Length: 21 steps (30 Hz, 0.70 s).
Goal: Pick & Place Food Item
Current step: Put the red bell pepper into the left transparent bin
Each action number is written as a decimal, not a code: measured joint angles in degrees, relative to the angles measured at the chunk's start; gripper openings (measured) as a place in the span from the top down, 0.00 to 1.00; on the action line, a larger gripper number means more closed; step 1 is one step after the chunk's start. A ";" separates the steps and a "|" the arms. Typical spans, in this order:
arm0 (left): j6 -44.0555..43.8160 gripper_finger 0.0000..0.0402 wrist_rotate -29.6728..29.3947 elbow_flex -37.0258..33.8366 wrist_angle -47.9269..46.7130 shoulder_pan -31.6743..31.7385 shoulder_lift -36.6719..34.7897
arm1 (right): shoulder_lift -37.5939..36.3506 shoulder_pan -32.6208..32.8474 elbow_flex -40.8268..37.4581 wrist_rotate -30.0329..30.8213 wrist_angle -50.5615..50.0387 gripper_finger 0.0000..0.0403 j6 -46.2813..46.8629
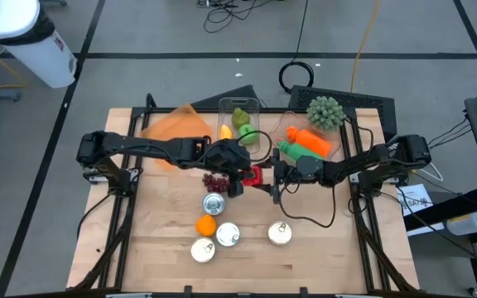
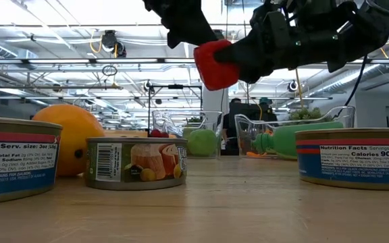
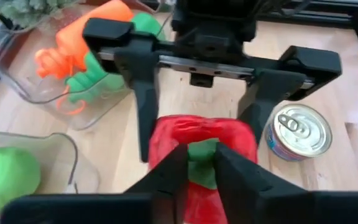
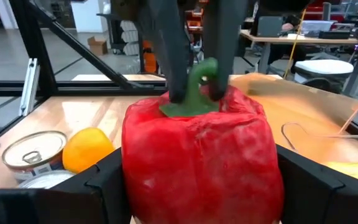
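Pepper (image 4: 201,155), red and blocky with a matte, faintly frosted skin, lobed shoulders and a short green stem (image 4: 197,90), held up off the wooden table (image 1: 321,257) near its middle, between both arms. Left gripper (image 3: 196,163) pinched nearly closed on that stem, dark fingers (image 4: 166,50) coming down onto it. Right gripper (image 4: 201,180) spread wide around the red body, one finger at each flank; true contact not clear from any view. Seen from table height as a red lump (image 2: 216,64) hanging above the cans. Just beneath and nearby: a can (image 1: 214,204), an orange (image 1: 206,225), dark grapes (image 1: 214,180). Farther back, clear bins (image 1: 240,116) with a green fruit (image 1: 243,126).
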 joint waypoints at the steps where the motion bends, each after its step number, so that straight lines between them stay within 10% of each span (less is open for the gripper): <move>1: 0.17 0.84 0.21 0.00 0.36 -0.02 0.02 | 0.00 0.00 -0.01 0.04 -0.01 0.31 -0.02; 5: 0.63 0.98 1.71 0.00 1.74 0.25 -0.03 | 0.00 0.07 -0.01 0.07 0.18 0.30 -0.06; 21: 1.87 0.98 -2.46 -0.07 2.44 3.39 -6.89 | -9.91 0.04 -2.13 0.04 -4.73 0.14 -1.23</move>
